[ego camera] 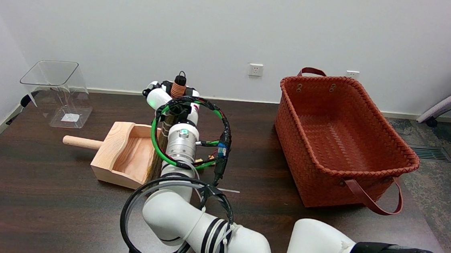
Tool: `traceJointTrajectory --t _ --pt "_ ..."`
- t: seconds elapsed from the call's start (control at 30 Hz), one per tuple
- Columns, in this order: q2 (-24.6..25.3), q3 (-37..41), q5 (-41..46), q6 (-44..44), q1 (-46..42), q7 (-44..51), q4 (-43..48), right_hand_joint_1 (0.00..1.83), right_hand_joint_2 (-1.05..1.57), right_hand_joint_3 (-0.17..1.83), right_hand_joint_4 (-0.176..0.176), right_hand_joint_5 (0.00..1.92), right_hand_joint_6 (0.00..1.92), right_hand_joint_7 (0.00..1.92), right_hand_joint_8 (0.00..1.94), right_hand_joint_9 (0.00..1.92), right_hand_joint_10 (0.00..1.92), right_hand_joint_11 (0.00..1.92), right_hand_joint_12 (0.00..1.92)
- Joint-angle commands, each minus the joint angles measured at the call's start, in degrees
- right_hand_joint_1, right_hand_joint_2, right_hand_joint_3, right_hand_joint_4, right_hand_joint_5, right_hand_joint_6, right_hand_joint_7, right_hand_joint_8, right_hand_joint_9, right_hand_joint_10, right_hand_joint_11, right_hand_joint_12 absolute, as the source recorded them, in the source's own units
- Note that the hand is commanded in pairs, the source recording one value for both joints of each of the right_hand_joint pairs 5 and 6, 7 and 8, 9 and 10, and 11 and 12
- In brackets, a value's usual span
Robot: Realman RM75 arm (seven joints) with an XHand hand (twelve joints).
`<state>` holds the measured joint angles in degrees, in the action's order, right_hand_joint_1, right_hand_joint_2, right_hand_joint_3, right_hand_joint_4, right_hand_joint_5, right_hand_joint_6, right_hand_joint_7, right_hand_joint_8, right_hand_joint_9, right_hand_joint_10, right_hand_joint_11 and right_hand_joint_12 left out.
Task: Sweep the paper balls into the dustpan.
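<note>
My right hand (168, 94) grips a small broom (158, 153) by its handle, whose orange-wrapped black-tipped top (179, 85) sticks up above the fingers. The brown bristles hang down into the open mouth of the wooden dustpan (120, 154), which lies on the dark table with its round handle (81, 142) pointing left. My forearm and its cable loops hide the dustpan's right part. No paper balls show; anything behind the arm or inside the pan is hidden.
A woven red-brown basket (367, 170) with leather handles stands at the right. A clear plastic container (57, 91) sits at the back left near the wall. The dark wooden table (42, 208) stretches across the foreground.
</note>
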<state>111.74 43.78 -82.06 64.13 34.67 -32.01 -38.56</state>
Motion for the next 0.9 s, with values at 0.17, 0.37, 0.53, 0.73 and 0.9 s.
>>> traceJointTrajectory --t 0.17,0.37,0.53,0.73,0.9 --pt "-0.35 -1.19 -6.47 -3.10 1.12 -3.13 -2.39 1.24 0.63 1.14 0.000 1.92 1.92 1.92 1.92 1.92 1.92 1.92 1.92" --pt "-0.67 -0.78 -7.63 -2.83 0.53 2.63 -5.03 1.24 0.62 1.15 0.000 1.92 1.92 1.92 1.92 1.92 1.92 1.92 1.92" --pt "-1.73 -0.63 -7.59 -2.55 -0.50 11.90 -8.15 1.25 0.62 1.15 0.000 1.92 1.92 1.92 1.92 1.92 1.92 1.92 1.92" --pt "-3.93 -0.63 -9.96 -2.45 -1.13 15.60 -12.43 1.25 0.63 1.15 0.000 1.92 1.92 1.92 1.92 1.92 1.92 1.92 1.92" --pt "-6.07 -0.63 -11.76 -2.55 -1.74 20.32 -16.93 1.26 0.62 1.15 0.000 1.92 1.92 1.92 1.92 1.92 1.92 1.92 1.92"
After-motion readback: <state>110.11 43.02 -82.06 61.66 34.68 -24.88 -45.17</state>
